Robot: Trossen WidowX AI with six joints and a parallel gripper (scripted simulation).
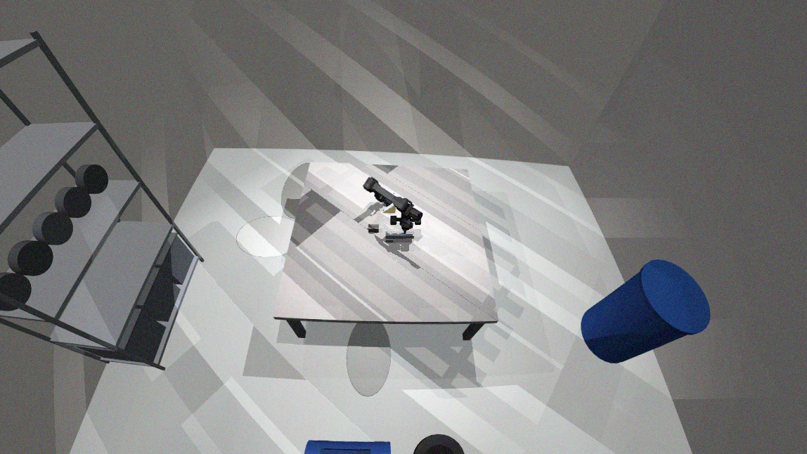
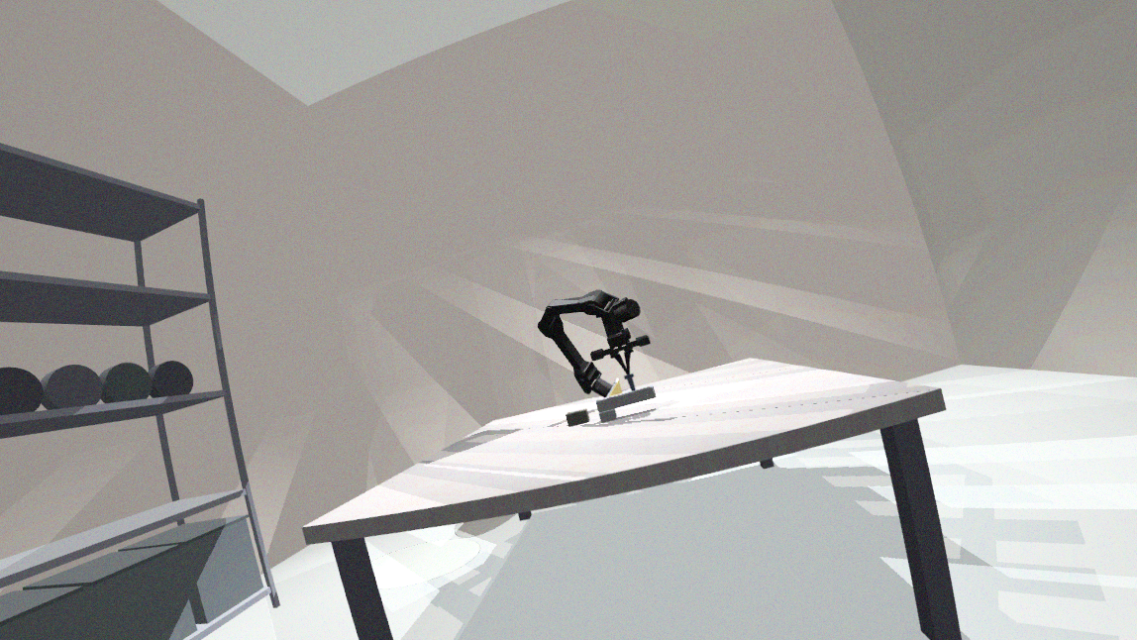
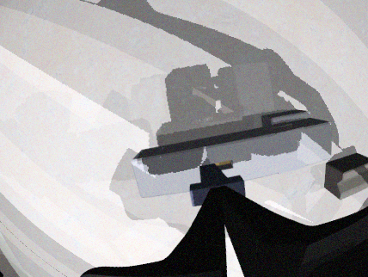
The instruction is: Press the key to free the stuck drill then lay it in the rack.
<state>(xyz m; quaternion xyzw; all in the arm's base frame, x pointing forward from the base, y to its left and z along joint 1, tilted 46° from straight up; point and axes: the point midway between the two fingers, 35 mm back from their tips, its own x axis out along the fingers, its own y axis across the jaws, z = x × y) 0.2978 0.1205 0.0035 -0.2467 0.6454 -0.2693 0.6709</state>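
The pale table (image 1: pixel 394 293) (image 2: pixel 556 470) spreads beneath everything at work, with the tall shelf unit (image 1: pixel 118 153) (image 2: pixel 205 247) standing apart, beyond the table's left edge in the top view. A big blue cylinder (image 1: pixel 677 299) stands off the right edge.

The black arm (image 1: pixel 391 195) (image 2: pixel 588 302) arches over the middle of the tabletop. Its gripper (image 1: pixel 404 231) (image 2: pixel 630 375) (image 3: pixel 218 193) points down with the two fingers pressed together at the tips, nothing pinched between them.

Beneath lies a long grey block (image 1: pixel 399 235) (image 2: pixel 625 399) (image 3: pixel 172 182), its long axis running roughly along the near edge in the top view, about midway between left and right edges and well in from every corner. A small dark block (image 1: pixel 372 228) (image 2: pixel 576 417) (image 3: pixel 344 174) sits near its left end; a yellow wedge (image 1: pixel 389 209) (image 2: pixel 615 388) is farther from the near edge, by the arm.

Right at the fingertips is a dark blue piece (image 3: pixel 202 194), narrow end toward the long block, partly covered by the fingers; contact is hard to judge. An orange sliver (image 3: pixel 223 163) peeks out beside it. Which of these is drill, key or rack, I can't tell, so neither the drill's place nor its direction can be fixed.
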